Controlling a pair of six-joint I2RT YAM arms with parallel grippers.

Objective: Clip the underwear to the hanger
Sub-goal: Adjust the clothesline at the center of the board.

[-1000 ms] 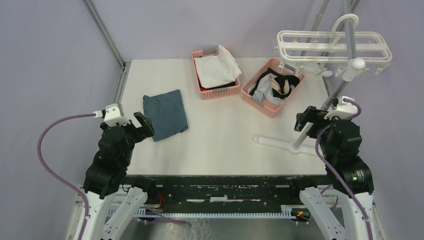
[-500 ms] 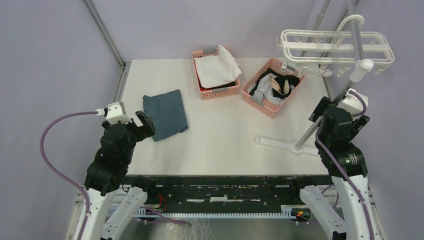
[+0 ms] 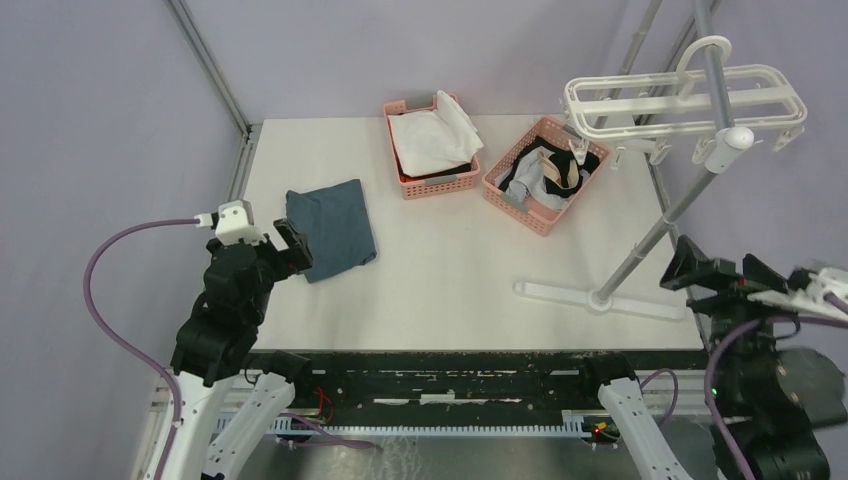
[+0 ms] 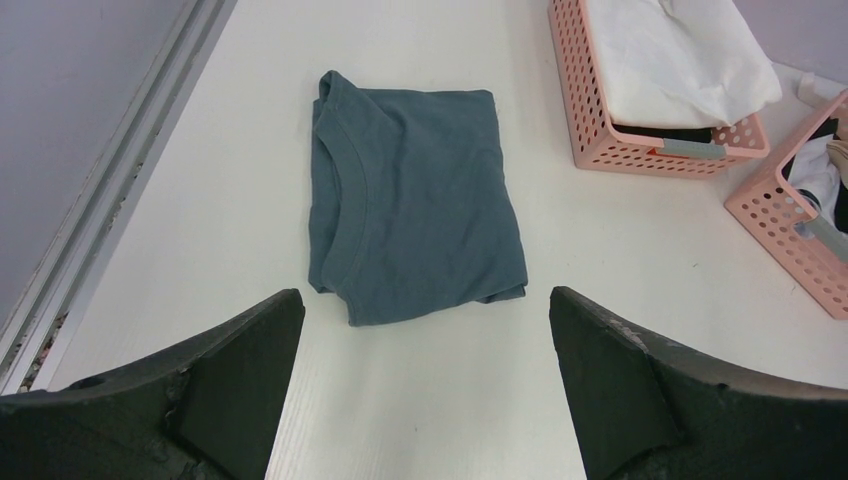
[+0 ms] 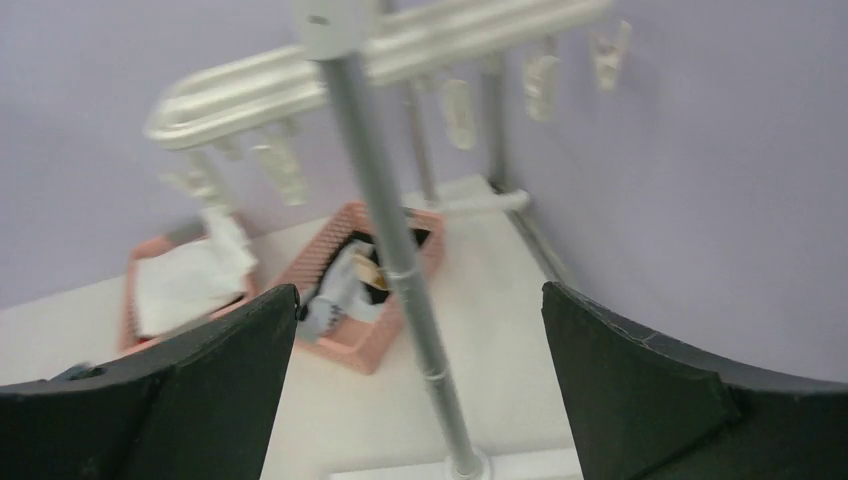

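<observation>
The underwear [image 3: 573, 163], black with a tan waistband, lies bunched in the right pink basket [image 3: 520, 205] with other cloth; it also shows in the right wrist view [image 5: 385, 270]. The white hanger [image 3: 680, 100] with dangling clips hangs from a grey stand pole [image 3: 665, 225]; in the right wrist view the hanger [image 5: 300, 85] is above the pole [image 5: 400, 270]. My right gripper [image 3: 722, 272] is open and empty, off the table's right edge, facing the pole [image 5: 415, 330]. My left gripper [image 3: 280, 248] is open and empty near the front left, over bare table [image 4: 425, 330].
A folded blue-grey cloth [image 3: 330, 228] lies just ahead of my left gripper [image 4: 415, 200]. A left pink basket [image 3: 405, 180] holds a white garment [image 3: 432, 138]. The stand's white base [image 3: 590, 295] lies on the table's right front. Grey frame posts stand at the back.
My right arm has swung up and right, from beside the stand pole to off the table's right edge. The hanger has shifted slightly right. My left arm has barely moved.
</observation>
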